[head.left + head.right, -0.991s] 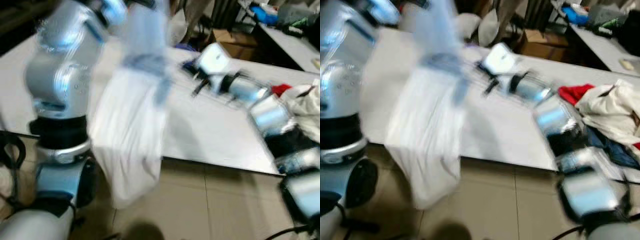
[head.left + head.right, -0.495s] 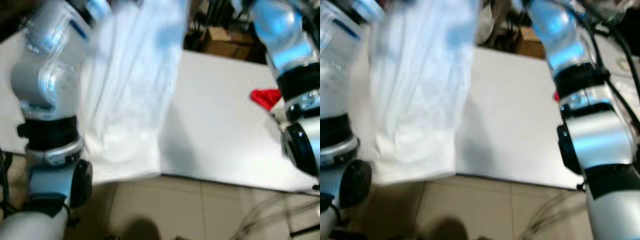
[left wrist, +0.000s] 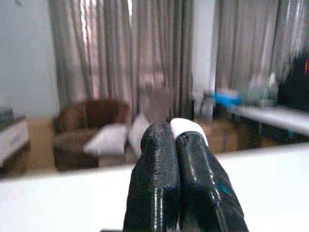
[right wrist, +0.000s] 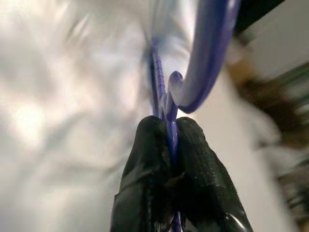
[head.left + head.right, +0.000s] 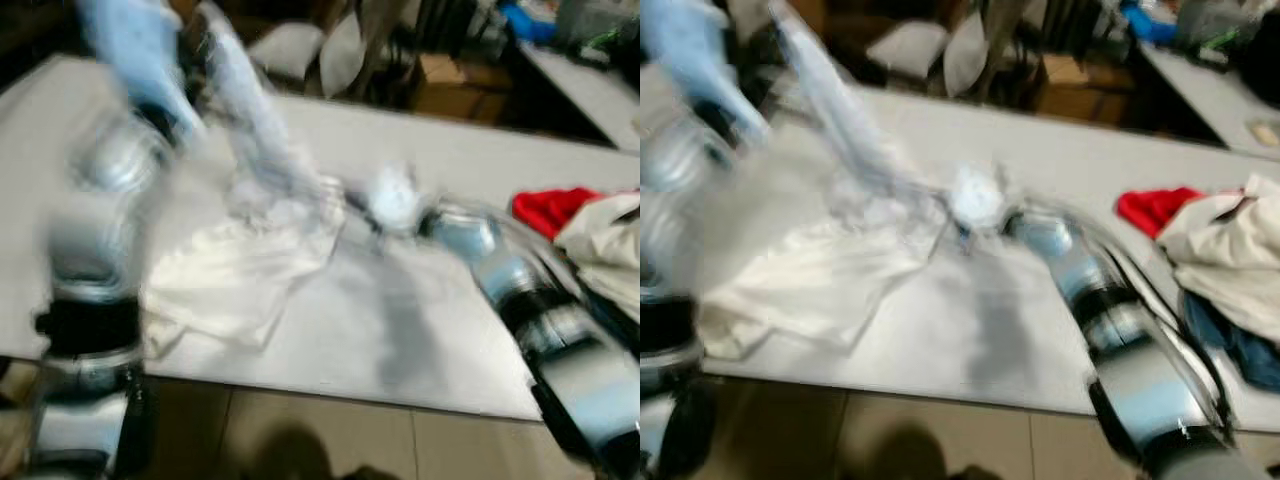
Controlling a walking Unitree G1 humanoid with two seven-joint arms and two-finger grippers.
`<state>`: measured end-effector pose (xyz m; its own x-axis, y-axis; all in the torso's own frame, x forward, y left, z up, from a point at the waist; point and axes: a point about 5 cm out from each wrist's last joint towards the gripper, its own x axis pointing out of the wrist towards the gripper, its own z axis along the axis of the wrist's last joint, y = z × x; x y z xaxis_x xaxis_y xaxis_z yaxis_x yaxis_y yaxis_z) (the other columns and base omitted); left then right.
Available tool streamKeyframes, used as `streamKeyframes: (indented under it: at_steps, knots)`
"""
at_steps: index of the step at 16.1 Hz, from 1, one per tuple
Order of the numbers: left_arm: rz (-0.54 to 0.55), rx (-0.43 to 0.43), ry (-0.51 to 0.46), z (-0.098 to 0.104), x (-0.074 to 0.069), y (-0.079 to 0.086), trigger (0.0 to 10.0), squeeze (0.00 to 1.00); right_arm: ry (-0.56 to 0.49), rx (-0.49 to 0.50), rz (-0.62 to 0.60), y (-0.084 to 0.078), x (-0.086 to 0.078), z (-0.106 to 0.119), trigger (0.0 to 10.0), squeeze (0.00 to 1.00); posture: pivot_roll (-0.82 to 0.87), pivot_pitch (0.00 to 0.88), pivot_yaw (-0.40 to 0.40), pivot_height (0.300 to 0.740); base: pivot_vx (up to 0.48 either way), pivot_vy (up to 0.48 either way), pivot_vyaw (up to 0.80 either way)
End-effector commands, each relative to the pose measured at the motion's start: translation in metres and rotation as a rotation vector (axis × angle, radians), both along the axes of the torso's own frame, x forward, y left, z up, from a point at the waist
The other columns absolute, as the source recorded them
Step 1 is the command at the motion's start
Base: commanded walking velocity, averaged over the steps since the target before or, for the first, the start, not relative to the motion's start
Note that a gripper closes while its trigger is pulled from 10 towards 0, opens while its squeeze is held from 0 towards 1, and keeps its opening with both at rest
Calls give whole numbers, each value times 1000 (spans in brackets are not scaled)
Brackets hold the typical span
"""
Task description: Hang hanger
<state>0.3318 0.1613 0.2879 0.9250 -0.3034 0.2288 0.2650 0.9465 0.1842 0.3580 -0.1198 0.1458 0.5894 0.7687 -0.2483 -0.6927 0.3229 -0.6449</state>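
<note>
A white garment (image 5: 240, 275) lies partly spread on the white table (image 5: 420, 340), and one end is pulled up tight towards my raised left arm (image 5: 120, 170). In the left wrist view my left gripper (image 3: 175, 134) is shut, with a bit of white cloth (image 3: 188, 128) pinched at its tips. My right arm (image 5: 500, 275) reaches in from the right to the garment's bunched top. In the right wrist view my right gripper (image 4: 168, 126) is shut on the thin neck of a purple hanger (image 4: 203, 58), with white cloth behind it. The head views are blurred.
A red cloth (image 5: 548, 205) and a pile of light and dark clothes (image 5: 1230, 270) lie at the table's right end. Behind the table are cushions (image 5: 300, 45), a cardboard box (image 5: 445, 75) and a second table (image 5: 590, 85). Tiled floor (image 5: 300, 440) runs along the near edge.
The garment, hanging past the table's near edge a second ago and then lifted high, now rests on the table with one end held up. My right arm rose, then came down to the garment.
</note>
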Motion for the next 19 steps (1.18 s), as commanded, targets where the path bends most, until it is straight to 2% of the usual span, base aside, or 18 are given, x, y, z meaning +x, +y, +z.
streamKeyframes:
  at_steps: [1, 2, 5, 6, 9, 10, 11, 12, 13, 15, 16, 18, 19]
  knots:
    - [27, 59, 21, -9, -1, 5, 10000, 0, -52, 10, 103, 11, -3, 20, 10000, 0, 27, 0, -102, 740, 334, 0, 0]
    - [47, 138, 69, -28, -1, 8, 10000, 0, -19, 9, 143, 7, -11, 18, 10000, 0, 23, 0, -96, 740, 322, 0, 0]
    - [107, 189, 218, -72, -5, 25, 10000, 0, 56, 36, 246, -3, -40, 18, 10000, 0, 21, 0, -91, 740, 195, 0, 0]
    - [93, 213, 274, -87, -8, 26, 10000, 0, 74, 36, 265, -8, -48, 20, 10000, 0, 17, 0, -86, 740, 0, 0, 0]
    - [-29, 300, 362, -105, -19, 17, 10000, 0, 110, 31, 279, -23, -62, 32, 10000, 0, 13, 0, -81, 740, 0, 0, 0]
    - [-77, 347, 437, -116, -24, 17, 10000, 0, 126, 40, 286, -29, -70, 40, 10000, 0, 11, 0, -80, 740, 0, 0, 0]
    - [-114, 378, 495, -124, -28, 18, 10000, 125, 125, 53, 285, -33, -74, 47, 10000, 0, 9, 0, -78, 740, 0, 0, 0]
    - [-163, 391, 546, -130, -35, 20, 10000, 1000, 151, 93, 283, -38, -82, 58, 10000, 0, 3, 0, -72, 740, 0, 0, 0]
    - [-228, 405, 579, -130, -42, 21, 10000, 1000, 201, 149, 299, -43, -91, 68, 10000, 0, 2, 0, -70, 740, 0, 0, 0]
    - [-271, 446, 601, -129, -47, 28, 10000, 1000, 249, 188, 298, -49, -98, 75, 10000, 0, -3, 0, -64, 740, 0, 0, 0]
    - [-244, 436, 605, -127, -45, 38, 10000, 1000, 290, 194, 309, -53, -103, 76, 10000, 0, -4, 0, -61, 740, 0, 0, 0]
    - [-159, 457, 593, -119, -40, 56, 10000, 1000, 365, 147, 316, -60, -114, 71, 10000, 0, -4, 0, -61, 740, 0, 0, 0]
    - [-131, 437, 577, -112, -39, 65, 10000, 1000, 396, 118, 290, -66, -119, 67, 10000, 0, -1, 0, -66, 740, 0, 0, 0]
